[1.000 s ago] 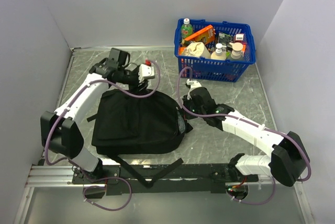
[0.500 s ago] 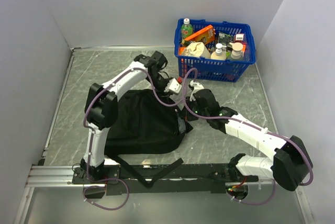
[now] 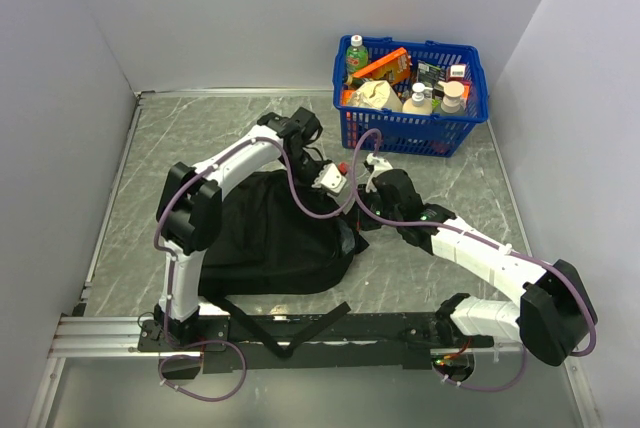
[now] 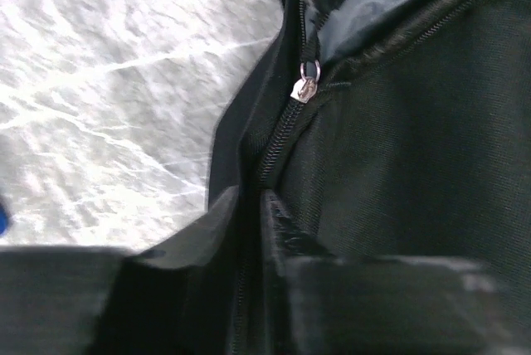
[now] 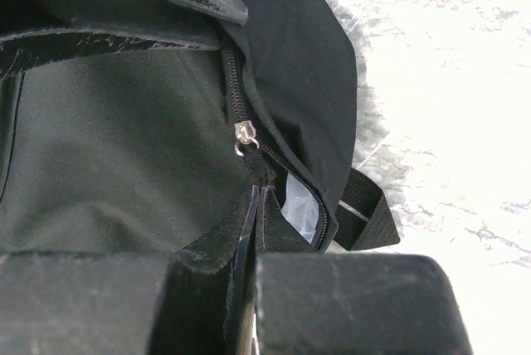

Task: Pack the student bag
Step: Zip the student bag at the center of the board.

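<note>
The student bag (image 3: 262, 236) lies flat in the middle of the table, black, with its straps trailing toward the near edge. My left gripper (image 3: 340, 186) reaches over to the bag's upper right rim. In the left wrist view its jaws (image 4: 253, 206) stand pinched on the zipper seam, just below a silver zipper slider (image 4: 305, 88). My right gripper (image 3: 362, 210) sits at the same corner of the bag. In the right wrist view it (image 5: 257, 206) is shut on the black pull tab under a second slider (image 5: 245, 136). A sliver of grey lining (image 5: 300, 206) shows beside it.
A blue plastic basket (image 3: 470, 60) stands at the back right against the wall, filled with bottles and boxes. White walls close in the table on the left, back and right. A loose black strap (image 3: 300, 333) crosses the mounting rail at the front.
My left arm swung from the back left of the bag across to its right rim, and its jaws closed in on the zipper seam. The right arm barely shifted.
</note>
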Available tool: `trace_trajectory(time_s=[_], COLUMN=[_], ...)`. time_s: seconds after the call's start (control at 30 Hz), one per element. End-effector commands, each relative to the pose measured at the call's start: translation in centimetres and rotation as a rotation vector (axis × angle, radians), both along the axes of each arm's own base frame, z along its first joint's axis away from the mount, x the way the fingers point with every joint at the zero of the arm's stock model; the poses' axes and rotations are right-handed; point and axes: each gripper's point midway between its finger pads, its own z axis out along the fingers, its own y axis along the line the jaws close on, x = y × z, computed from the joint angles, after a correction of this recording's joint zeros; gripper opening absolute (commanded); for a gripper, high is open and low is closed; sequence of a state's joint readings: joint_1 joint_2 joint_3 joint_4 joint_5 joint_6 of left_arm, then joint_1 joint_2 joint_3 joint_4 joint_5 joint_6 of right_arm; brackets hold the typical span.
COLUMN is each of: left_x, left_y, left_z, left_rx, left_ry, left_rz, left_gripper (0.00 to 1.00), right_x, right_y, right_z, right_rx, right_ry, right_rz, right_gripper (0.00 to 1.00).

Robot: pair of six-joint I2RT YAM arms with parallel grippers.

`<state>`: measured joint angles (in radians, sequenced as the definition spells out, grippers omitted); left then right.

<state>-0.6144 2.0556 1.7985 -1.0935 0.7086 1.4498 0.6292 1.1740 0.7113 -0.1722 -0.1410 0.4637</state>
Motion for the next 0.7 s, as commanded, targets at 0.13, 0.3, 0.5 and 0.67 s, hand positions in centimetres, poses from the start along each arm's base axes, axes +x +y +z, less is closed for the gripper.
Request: trace_trajectory(time_s=[0.13, 0.3, 0.5, 0.67], left_x=[0.9, 3.4, 8.0, 10.9], left_y=[-2.1, -2.5, -1.1, 1.1], left_z=[2.9, 3.4, 4.2, 4.3], left_rx=[-0.085, -0.105, -0.128, -0.107], left_ry=[-0.064, -0.111, -0.149, -0.192], left_rz=[0.059, 0.168, 0.359, 0.474], left_gripper=[0.01, 0.01, 0.01, 0.01], right_x=[0.8, 0.9, 1.0, 1.0], right_y=[0.1, -0.5, -1.5, -1.6], right_z=[2.1, 1.7, 2.1, 2.4], right_rx=[0.044, 0.008, -0.033, -0.042], right_ry=[-0.061, -0.055, -0.049, -0.040], right_rz=[-0.012, -0.025, -0.052, -0.055], right_gripper=[0.00, 0.00, 0.00, 0.00])
